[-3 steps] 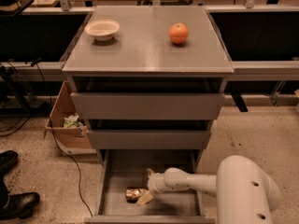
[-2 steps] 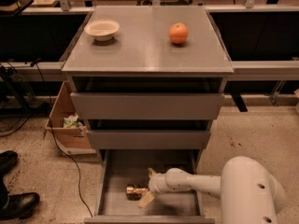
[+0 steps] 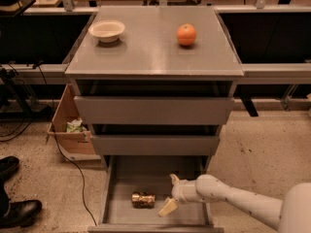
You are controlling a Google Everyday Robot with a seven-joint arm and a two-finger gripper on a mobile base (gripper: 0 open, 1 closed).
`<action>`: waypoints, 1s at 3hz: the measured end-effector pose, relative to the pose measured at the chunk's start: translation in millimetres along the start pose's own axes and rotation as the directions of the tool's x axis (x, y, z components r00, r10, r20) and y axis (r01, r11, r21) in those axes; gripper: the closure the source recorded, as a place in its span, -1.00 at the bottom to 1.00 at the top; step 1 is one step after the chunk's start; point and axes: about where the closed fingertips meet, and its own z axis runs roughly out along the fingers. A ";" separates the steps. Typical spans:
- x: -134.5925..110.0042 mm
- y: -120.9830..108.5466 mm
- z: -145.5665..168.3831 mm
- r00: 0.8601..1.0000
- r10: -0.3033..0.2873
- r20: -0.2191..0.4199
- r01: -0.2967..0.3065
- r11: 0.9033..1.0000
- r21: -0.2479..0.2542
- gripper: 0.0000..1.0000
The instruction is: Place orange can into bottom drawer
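Observation:
The orange can (image 3: pixel 143 199) lies on its side on the flat floor of the open bottom drawer (image 3: pixel 121 178), left of centre. My gripper (image 3: pixel 171 194) reaches into the drawer from the right on a white arm and sits just right of the can. Its fingers (image 3: pixel 167 207) are spread apart and hold nothing; a small gap separates them from the can.
Two closed grey drawers (image 3: pixel 154 109) sit above the open one. On the cabinet top are a round orange fruit (image 3: pixel 186 34) and a white bowl (image 3: pixel 107 30). A cardboard box (image 3: pixel 69 127) and cables stand left of the cabinet, and black shoes (image 3: pixel 14 212) at far left.
The can now lies free on the drawer floor. My gripper has let go of it and drawn slightly to the right, fingers spread.

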 end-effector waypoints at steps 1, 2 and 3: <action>-5.1 3.3 -54.5 1.000 0.003 -0.016 -0.002 0.999 0.039 -1.00; -7.1 8.0 -102.3 0.998 0.013 -0.062 -0.008 0.996 0.085 -1.00; -13.1 8.7 -113.7 0.997 0.003 -0.073 0.004 0.996 0.092 -1.00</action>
